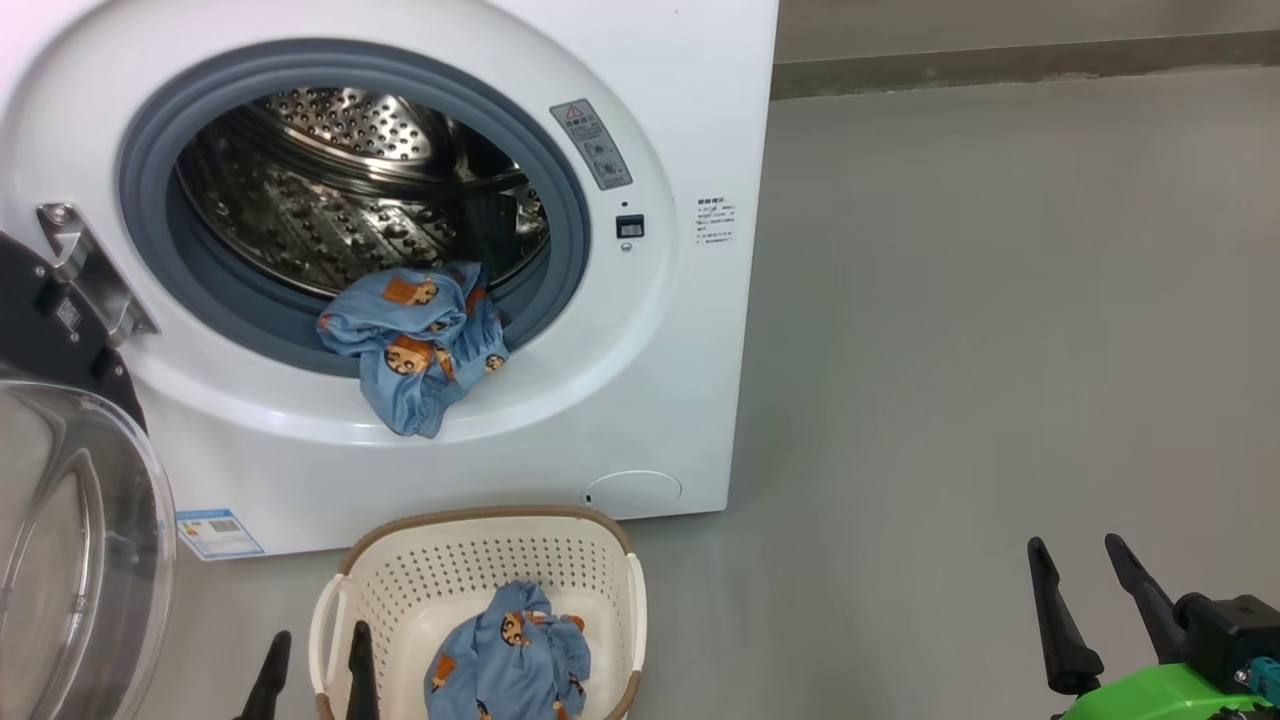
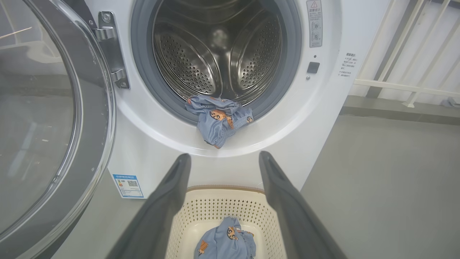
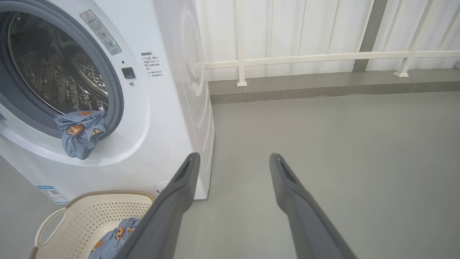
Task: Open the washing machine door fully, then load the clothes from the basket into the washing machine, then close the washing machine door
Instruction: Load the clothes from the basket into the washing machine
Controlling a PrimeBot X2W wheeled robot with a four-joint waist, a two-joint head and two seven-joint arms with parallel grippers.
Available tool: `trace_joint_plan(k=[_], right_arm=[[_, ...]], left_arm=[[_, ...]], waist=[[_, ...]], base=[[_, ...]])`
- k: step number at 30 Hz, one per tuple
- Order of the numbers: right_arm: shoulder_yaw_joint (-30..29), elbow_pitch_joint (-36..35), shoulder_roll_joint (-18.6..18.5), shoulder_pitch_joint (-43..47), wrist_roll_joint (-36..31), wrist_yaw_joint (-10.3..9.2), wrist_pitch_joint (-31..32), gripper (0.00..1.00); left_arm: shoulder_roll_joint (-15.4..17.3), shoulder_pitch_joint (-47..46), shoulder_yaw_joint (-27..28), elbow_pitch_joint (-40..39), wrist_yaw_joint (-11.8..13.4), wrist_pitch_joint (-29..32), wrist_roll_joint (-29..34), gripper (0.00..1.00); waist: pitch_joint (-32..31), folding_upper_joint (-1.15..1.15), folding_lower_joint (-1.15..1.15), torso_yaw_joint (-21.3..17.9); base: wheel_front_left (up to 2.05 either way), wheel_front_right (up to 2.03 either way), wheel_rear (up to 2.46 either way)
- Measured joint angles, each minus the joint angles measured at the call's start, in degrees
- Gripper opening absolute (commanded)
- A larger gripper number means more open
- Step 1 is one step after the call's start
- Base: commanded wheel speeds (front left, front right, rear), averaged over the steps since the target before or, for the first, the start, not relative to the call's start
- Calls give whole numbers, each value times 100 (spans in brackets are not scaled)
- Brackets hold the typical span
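The door of the washing machine is swung wide open on the left side. One blue bundle of clothes is not all the way in. It lies on the grey rubber ring at the bottom of the round hole and hangs down over the white front. A second bundle sits in the basket on the floor, just in front of the machine. The left gripper hangs at the basket's left edge, fingers spread wide, with nothing in them. The right gripper is off to the right over bare floor, also wide open and empty. The big worry is the hanging bundle. If the door gets shut like this, the cloth would be pinched and the door may not click. The bundle could also slip out and drop. It likely needs a push deep into the drum. Going down for the second bundle, a finger could catch the basket's edge and tip it, or grab only a corner so the cloth falls. The open door is near on the left, so a wide swing could bump it.
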Motion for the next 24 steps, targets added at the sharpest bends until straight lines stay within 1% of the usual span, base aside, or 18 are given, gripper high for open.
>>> trace_joint_plan(k=[6,18,24], right_arm=[[29,-13,-1,0,0,0,7,100],[76,-14,0,2,1,0,49,100],[81,-16,0,2,10,0,49,100]], left_arm=[[0,-2,-64,38,-57,0,1,100],[1,-7,-89,127,-51,13,-1,100],[7,-33,-109,213,-51,204,-10,100]], waist=[[32,0,0,24],[27,0,1,15],[87,0,0,-32]], base=[[0,0,0],[0,0,0],[0,0,0]])
